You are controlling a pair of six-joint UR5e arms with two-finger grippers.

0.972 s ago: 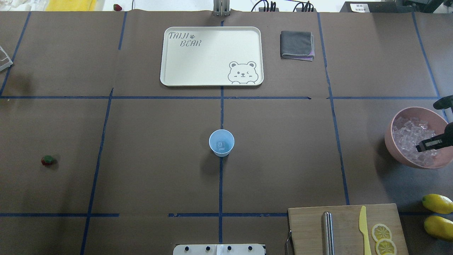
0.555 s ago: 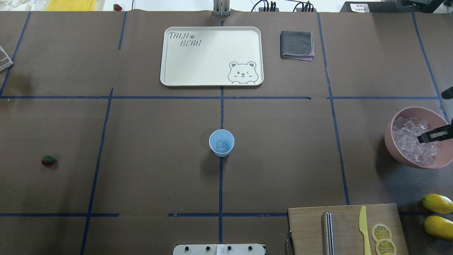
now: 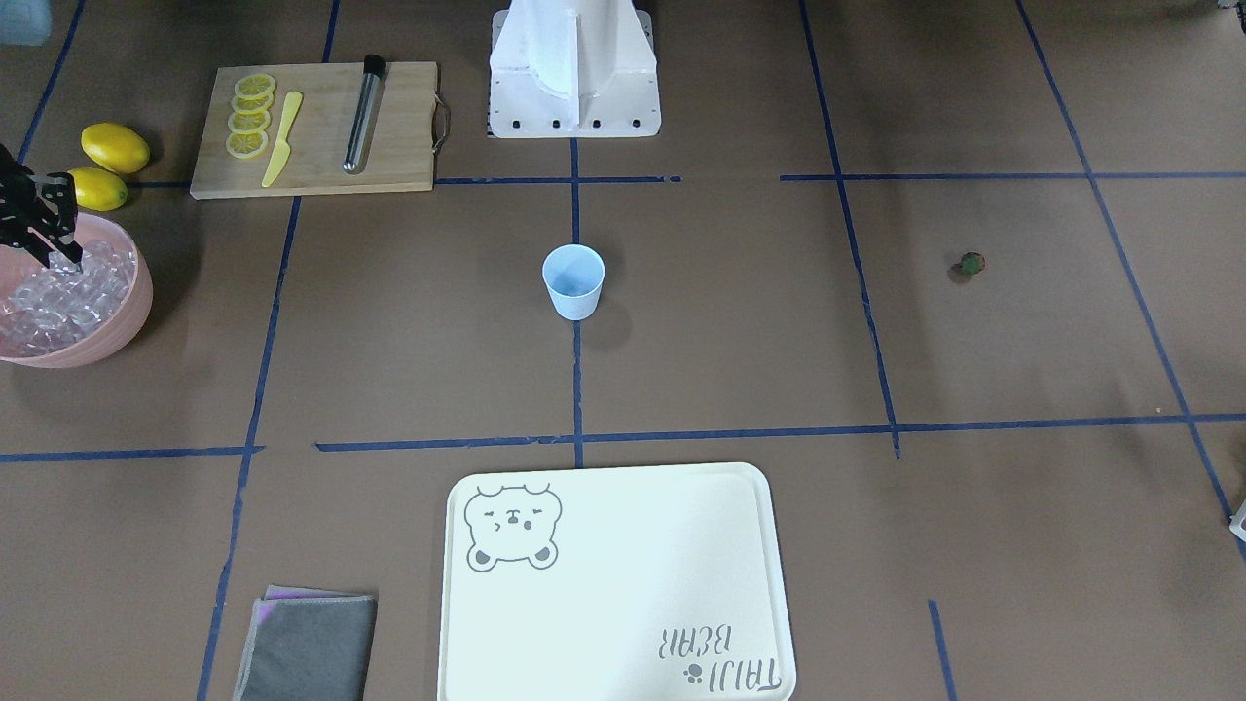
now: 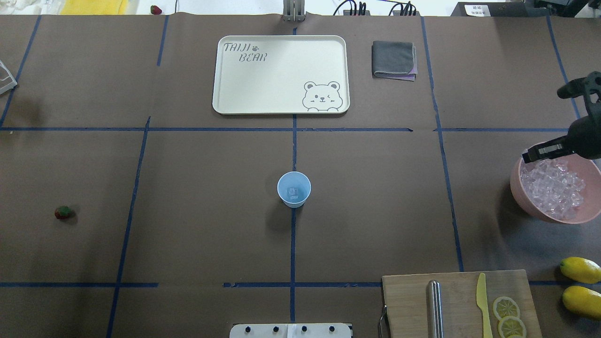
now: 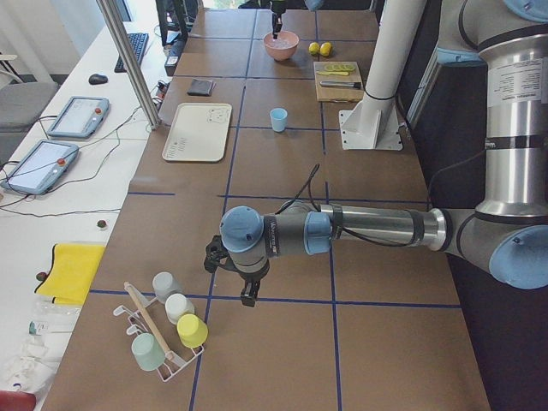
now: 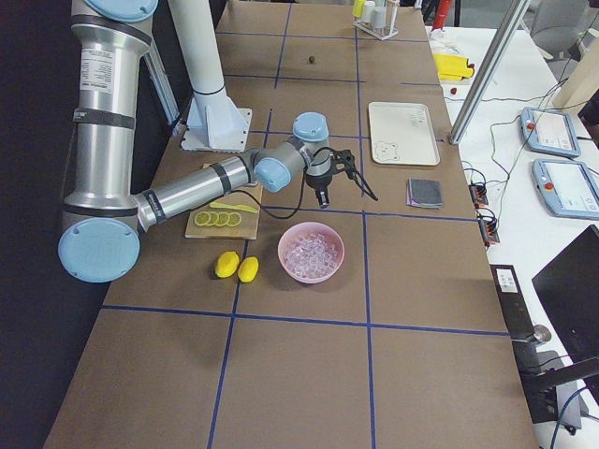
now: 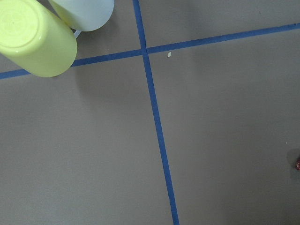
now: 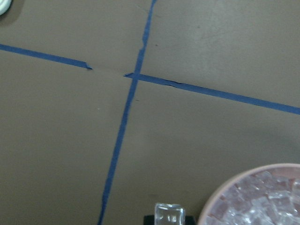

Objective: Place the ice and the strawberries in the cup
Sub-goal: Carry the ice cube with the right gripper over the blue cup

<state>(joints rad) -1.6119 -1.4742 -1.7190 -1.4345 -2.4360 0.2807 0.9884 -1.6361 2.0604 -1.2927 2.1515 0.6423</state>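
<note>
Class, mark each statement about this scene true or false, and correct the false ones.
1. An ice cube lies in the cup. True.
2. The strawberry is in the cup. False: it lies on the table, far off on the robot's left side.
3. The right gripper grips a cube. True.
4. The bowl holds lemons. False: it holds ice; the lemons lie on the table beside the board.
5. The knife lies on the tray. False: it lies on the board.
</note>
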